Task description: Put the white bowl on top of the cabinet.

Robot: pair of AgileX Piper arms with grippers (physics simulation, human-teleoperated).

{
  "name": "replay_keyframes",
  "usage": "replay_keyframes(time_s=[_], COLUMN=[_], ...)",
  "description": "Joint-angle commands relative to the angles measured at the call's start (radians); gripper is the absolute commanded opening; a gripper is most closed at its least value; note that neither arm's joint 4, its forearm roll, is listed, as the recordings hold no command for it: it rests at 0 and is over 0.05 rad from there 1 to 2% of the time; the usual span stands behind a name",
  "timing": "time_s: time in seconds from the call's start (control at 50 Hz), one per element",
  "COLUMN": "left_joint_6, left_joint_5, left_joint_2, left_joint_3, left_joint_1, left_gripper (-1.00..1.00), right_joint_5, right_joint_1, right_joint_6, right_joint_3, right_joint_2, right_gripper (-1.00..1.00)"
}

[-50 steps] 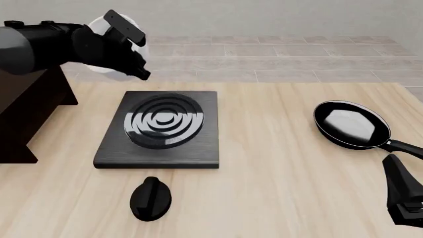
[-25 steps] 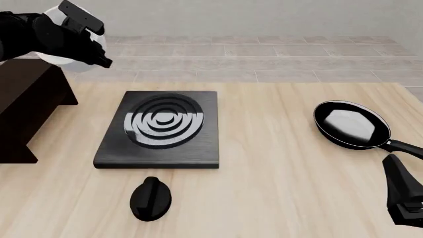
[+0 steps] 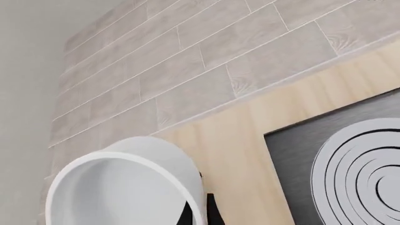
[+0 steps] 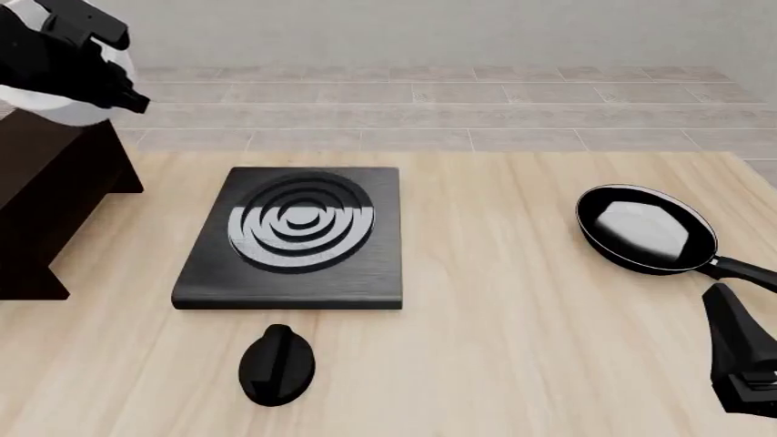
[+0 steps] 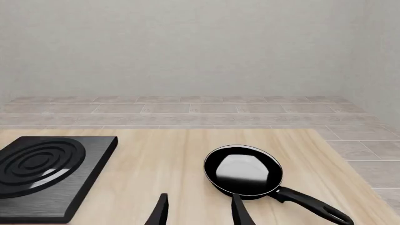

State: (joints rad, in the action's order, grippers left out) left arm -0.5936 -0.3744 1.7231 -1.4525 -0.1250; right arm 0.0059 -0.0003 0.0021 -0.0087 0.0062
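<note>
The white bowl hangs in the air at the far left, over the flat top of the dark cabinet. My left gripper is shut on its rim and covers much of it. In the left wrist view the bowl fills the lower corner, with one dark finger pressed against its outer wall. Whether the bowl touches the cabinet top I cannot tell. At the near right edge my right gripper stays low and open, with nothing between its fingers.
A black stove plate with concentric rings lies in the middle of the table, a black knob in front of it. A black frying pan sits at the right, just beyond the right gripper.
My left arm has carried the bowl leftward and slightly up, from beside the stove plate's back left corner to over the cabinet. The right arm has not moved.
</note>
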Motion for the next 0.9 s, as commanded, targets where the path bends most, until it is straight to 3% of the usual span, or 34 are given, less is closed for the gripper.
replay_keyframes(time_s=[0.02, 0.2, 0.4, 0.58, 0.9], left_joint_6=[0.014, 0.043, 0.122, 0.184, 0.185], left_joint_5=[-0.009, -0.002, -0.017, 0.026, 0.088], left_joint_2=[-0.033, -0.014, 0.033, 0.050, 0.080], left_joint_3=[-0.023, -0.040, -0.106, -0.080, -0.005], left_joint_1=[-0.059, -0.115, -0.182, -0.212, -0.239], left_gripper=[-1.00, -1.00, -1.00, -1.00, -1.00], right_joint_5=[0.000, 0.000, 0.000, 0.000, 0.000], right_joint_1=[0.000, 0.000, 0.000, 0.000, 0.000], right_joint_6=[0.000, 0.000, 0.000, 0.000, 0.000], right_joint_3=[0.000, 0.000, 0.000, 0.000, 0.000], right_joint_2=[0.000, 0.000, 0.000, 0.000, 0.000], right_gripper=[1.00, 1.00, 1.00, 1.00, 1.00])
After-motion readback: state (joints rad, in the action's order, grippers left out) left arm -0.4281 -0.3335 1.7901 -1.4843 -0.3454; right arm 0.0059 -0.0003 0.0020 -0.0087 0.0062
